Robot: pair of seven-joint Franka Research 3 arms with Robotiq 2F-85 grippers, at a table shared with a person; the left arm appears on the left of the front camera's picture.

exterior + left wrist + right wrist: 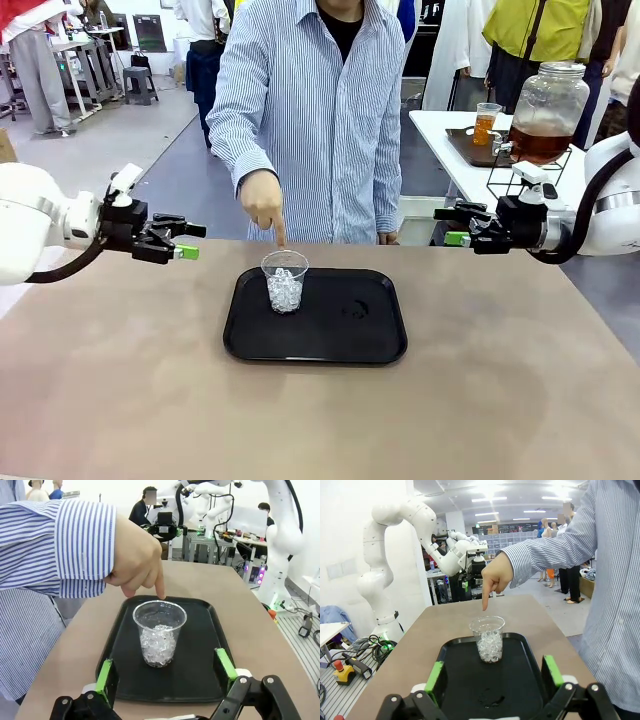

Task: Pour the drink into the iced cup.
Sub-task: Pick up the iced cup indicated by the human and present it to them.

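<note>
1. Step in hand, as judged: moving the left gripper in toward the iced cup; the drink [485, 128] is amber in a clear cup on the white side table [437, 124] at far right, beside a glass dispenser jar [545, 105]; nothing grasped yet.
2. Best gripped side-on at mid-height, carried upright, then tipped slowly over the iced cup [285, 281], standing upright on the left part of the black tray [380, 340] on the surface [120, 380].
3. Worth waiting for withdrawal of the person's hand [264, 203], forefinger pointing down just behind the rim.
4. Left fingers [186, 252]: spread wide, empty, level, well left of the tray, aimed inward.
5. Right fingers [456, 239]: likewise wide apart, empty, level, aimed inward from the right.
</note>
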